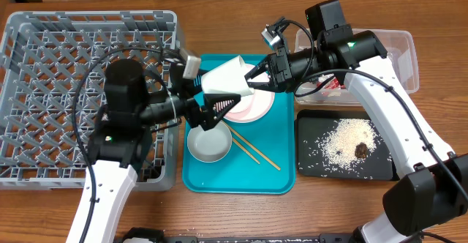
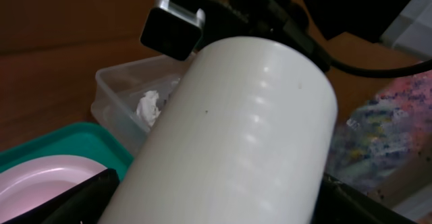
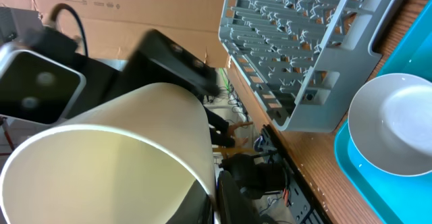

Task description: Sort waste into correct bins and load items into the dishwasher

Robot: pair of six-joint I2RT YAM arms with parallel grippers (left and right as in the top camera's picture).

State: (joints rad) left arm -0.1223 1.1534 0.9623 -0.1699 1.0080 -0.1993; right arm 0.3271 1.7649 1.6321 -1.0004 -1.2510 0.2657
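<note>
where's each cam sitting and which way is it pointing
Overhead: above the table, looking straight down; both arms show, meeting at the white cup.
Left wrist: on the left arm, facing right past the cup toward the clear tub; its dark fingers show.
Right wrist: on the right arm, facing left toward the grey rack; the left arm shows.
Shared: all three see the cup.

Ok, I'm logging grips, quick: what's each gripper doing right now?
Left gripper: closed on the white cup.
Right gripper: at the cup's rim; whether it grips cannot be told.
</note>
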